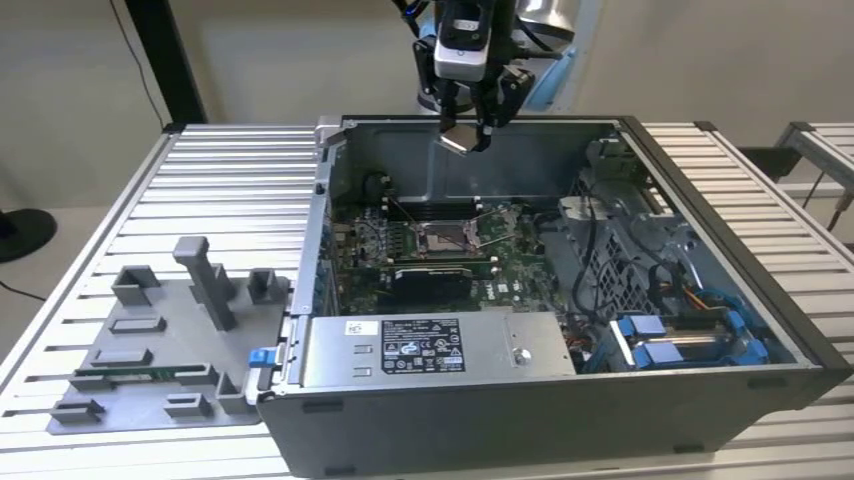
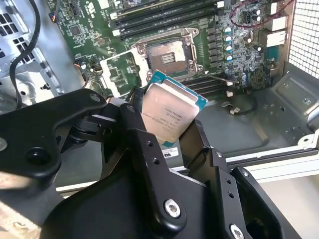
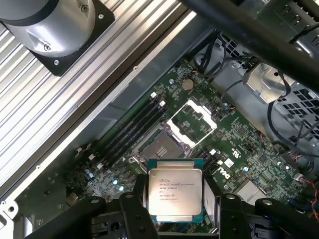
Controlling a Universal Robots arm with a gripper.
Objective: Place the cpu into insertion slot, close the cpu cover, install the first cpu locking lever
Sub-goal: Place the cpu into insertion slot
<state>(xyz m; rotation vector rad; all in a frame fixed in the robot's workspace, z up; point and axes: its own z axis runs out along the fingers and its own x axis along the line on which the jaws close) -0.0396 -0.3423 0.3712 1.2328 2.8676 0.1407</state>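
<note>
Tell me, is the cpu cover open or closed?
Open. The cpu cover is swung aside from the insertion slot, whose centre lies bare; the gripper holds the cpu.

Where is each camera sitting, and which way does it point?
Exterior view: off the arm, high, looking down into the open case; the gripper holds the cpu above it.
First wrist view: on the arm, looking down past the gripper at the slot.
Second wrist view: on the arm, looking obliquely along the black fingers at the board.
Shared: both wrist views show the cpu, slot and open cover.
</note>
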